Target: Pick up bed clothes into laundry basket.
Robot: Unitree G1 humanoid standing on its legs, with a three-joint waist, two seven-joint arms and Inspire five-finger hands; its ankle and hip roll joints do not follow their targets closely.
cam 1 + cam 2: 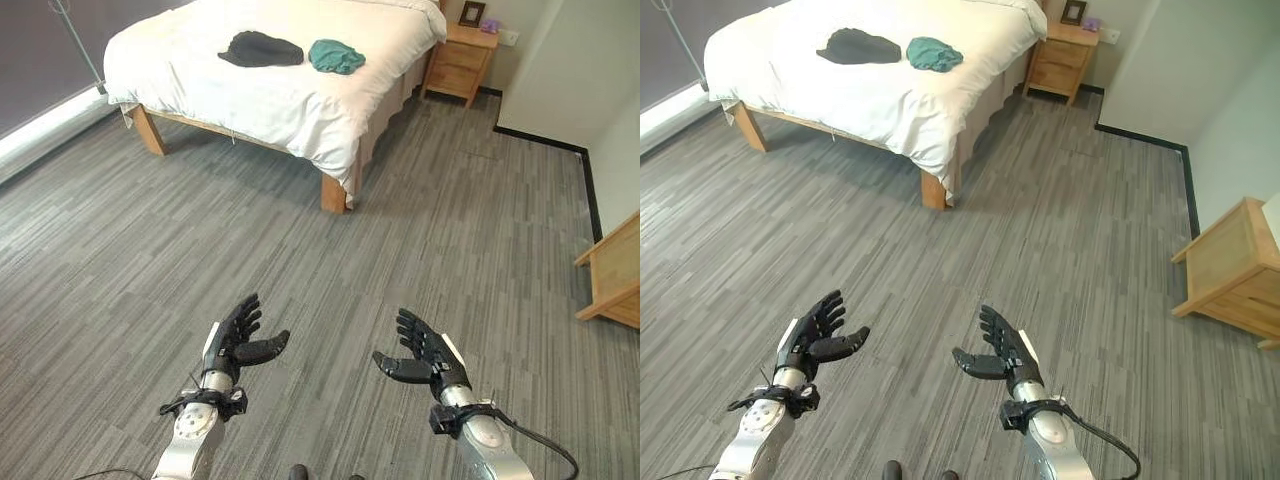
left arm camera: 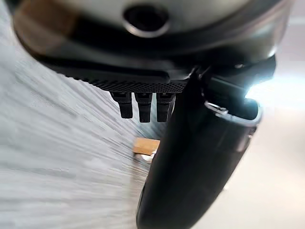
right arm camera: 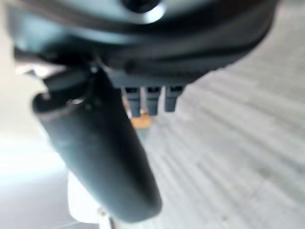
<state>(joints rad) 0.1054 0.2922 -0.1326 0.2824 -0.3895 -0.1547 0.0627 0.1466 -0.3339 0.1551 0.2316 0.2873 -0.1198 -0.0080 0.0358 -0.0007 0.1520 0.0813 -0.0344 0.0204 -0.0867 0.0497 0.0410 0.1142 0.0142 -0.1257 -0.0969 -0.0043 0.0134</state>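
Clothes: black garment (image 1: 260,48) and teal garment (image 1: 336,56) crumpled on bed (image 1: 290,100), upper left of frame. Likely soft, light, limp; best bunched at middle. Left robot hand (image 1: 240,338) and right robot hand (image 1: 425,352) spread, empty, lower frame.

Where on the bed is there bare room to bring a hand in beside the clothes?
The white bed is bare along its near edge and foot corner, below the black garment and teal garment. The two lie close together mid-bed, a tight gap. Both hands, left and right, are open over bare floor.
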